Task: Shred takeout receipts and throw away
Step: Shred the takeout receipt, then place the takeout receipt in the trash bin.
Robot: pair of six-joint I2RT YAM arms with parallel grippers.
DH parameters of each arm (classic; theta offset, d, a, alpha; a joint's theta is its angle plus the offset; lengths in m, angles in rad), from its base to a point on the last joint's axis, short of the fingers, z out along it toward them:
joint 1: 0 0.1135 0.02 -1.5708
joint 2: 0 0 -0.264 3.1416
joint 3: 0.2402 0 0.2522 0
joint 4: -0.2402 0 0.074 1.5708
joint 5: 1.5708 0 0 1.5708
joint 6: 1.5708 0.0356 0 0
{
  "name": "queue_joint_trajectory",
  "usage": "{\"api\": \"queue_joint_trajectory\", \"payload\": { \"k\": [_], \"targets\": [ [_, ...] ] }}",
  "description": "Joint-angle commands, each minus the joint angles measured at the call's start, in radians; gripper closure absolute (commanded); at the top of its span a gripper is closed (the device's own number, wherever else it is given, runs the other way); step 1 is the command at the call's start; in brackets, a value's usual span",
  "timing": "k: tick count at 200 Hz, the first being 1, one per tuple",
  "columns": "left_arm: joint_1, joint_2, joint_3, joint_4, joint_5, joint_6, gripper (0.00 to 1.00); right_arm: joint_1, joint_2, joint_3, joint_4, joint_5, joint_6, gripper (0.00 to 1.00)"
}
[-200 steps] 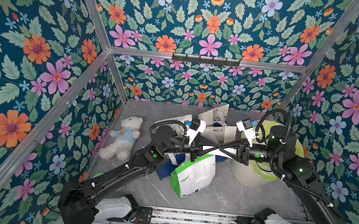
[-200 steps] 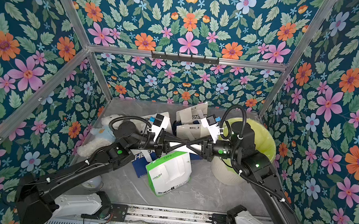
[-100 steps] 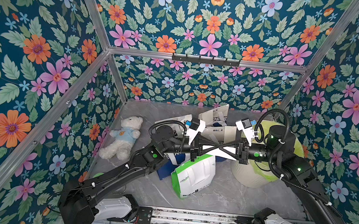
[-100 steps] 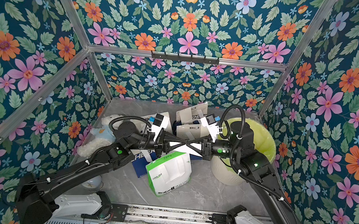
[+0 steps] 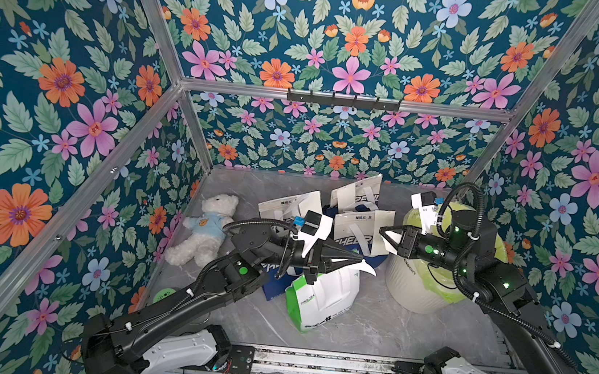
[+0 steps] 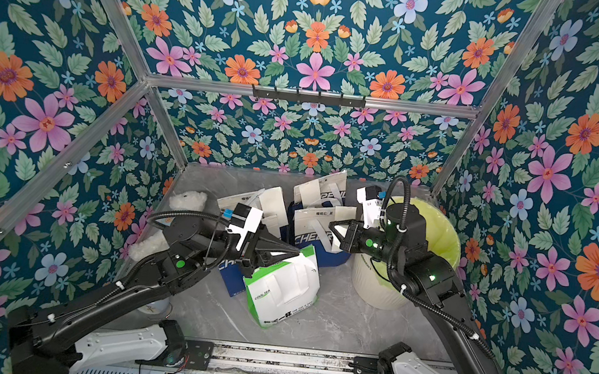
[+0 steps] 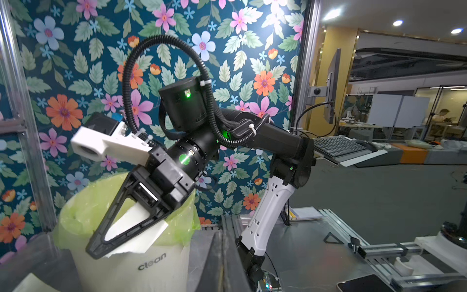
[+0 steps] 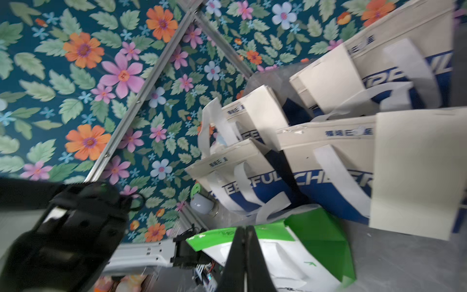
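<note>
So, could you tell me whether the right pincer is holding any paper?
Yes, the right pincer is shut on a white paper scrap by the green-lined bin.

Floral wallpaper walls (image 5: 72,96), grey marbled floor (image 5: 389,330), aluminium frame (image 5: 225,86).

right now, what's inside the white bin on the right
Only the yellow-green liner shows inside the bin. The right arm covers much of its opening, so the bottom is hidden. The shut right tool holds a receipt piece near the rim.
</note>
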Motion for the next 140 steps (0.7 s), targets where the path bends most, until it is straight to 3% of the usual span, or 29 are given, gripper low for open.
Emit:
{"api": "queue_joint_trajectory", "payload": {
  "k": [1, 36, 53, 84, 92, 102, 109, 140],
  "targets": [
    [0.002, -0.026, 0.01, -0.031, -0.049, 0.061, 1.0, -0.048, 0.014, 0.047, -0.102, 0.165, -0.016, 1.0],
    [0.002, -0.029, 0.024, -0.091, -0.137, 0.085, 1.0, -0.324, 0.016, 0.08, -0.2, 0.179, -0.041, 1.0],
    [0.001, -0.004, 0.052, -0.139, -0.16, 0.108, 1.0, -0.47, -0.003, 0.042, -0.193, 0.114, -0.067, 1.0],
    [0.001, 0.083, 0.123, -0.193, -0.204, 0.095, 1.0, -0.532, -0.012, -0.015, -0.211, 0.082, -0.127, 1.0],
    [0.001, 0.109, 0.144, -0.196, -0.212, 0.083, 1.0, -0.532, -0.005, -0.019, -0.223, 0.055, -0.135, 0.86],
    [0.001, 0.141, 0.171, -0.201, -0.221, 0.068, 1.0, -0.532, 0.005, -0.013, -0.244, 0.007, -0.137, 0.54],
    [-0.001, 0.165, 0.189, -0.203, -0.218, 0.065, 1.0, -0.532, 0.01, -0.01, -0.251, -0.023, -0.132, 0.38],
    [-0.022, 0.272, 0.299, -0.264, -0.249, 0.1, 1.0, -0.533, -0.003, 0.034, -0.287, 0.011, -0.131, 0.23]
  ]
}}
